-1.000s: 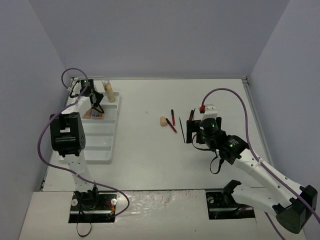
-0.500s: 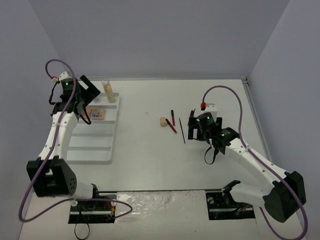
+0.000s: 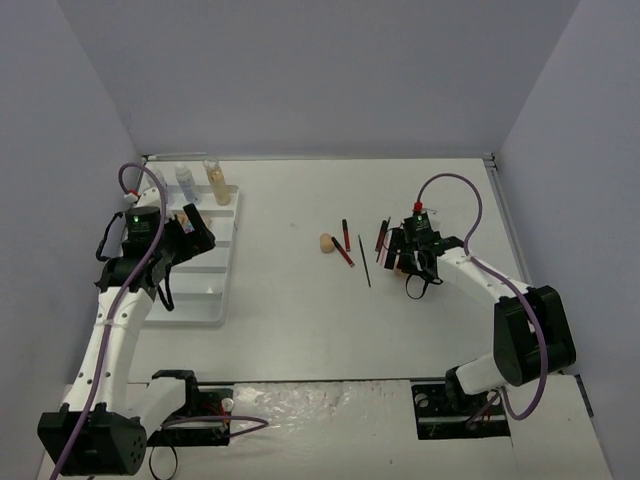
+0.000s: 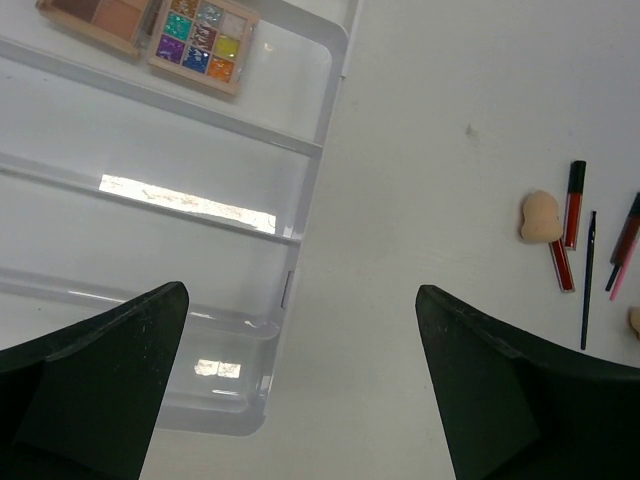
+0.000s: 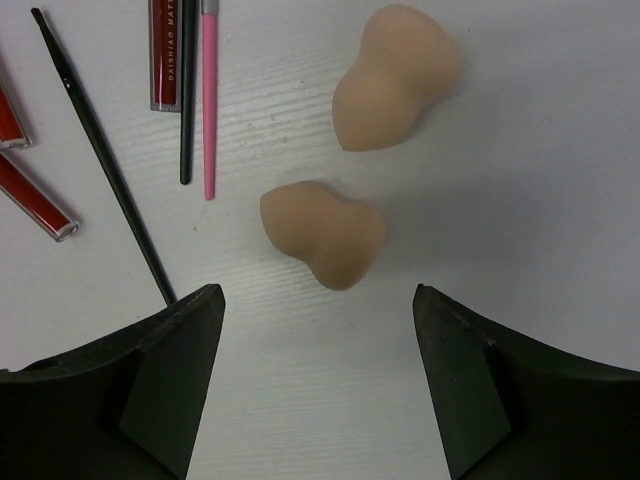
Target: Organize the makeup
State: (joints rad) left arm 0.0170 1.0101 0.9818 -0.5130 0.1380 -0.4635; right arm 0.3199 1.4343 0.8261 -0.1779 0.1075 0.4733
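**Fig. Top and wrist views, makeup sorting.** The left gripper (image 3: pixel 190 238) has drawn back from the far end of the white slotted tray (image 3: pixel 205 300), which lies along the tabletop's left edge. Its fingers stand wide apart and hold nothing. The glitter eyeshadow palette (image 4: pixel 200 45) stays in the tray's second compartment from the far end beside a second palette (image 4: pixel 95 12), so that placement appears finished. An amber bottle (image 3: pixel 215 181) and two clear bottles (image 3: pixel 185 178) stand at the tray's end nearest the far-left corner.

The right gripper (image 5: pixel 317 300) has come down toward the loose group at mid-table. It is spread and empty, with the nearer sponge (image 5: pixel 325 232) just ahead of the gap between its fingers, so a pick seems next. A second sponge (image 5: pixel 398 75) lies just beyond it, and a black brush (image 5: pixel 100 150) ends near one finger, with a pink pencil (image 5: pixel 208 100) alongside. A third sponge (image 3: pixel 326 242) and red tubes (image 3: pixel 345 236) lie toward the tray. Bare tabletop separates group and tray, and the tray's nearer slots show no contents.
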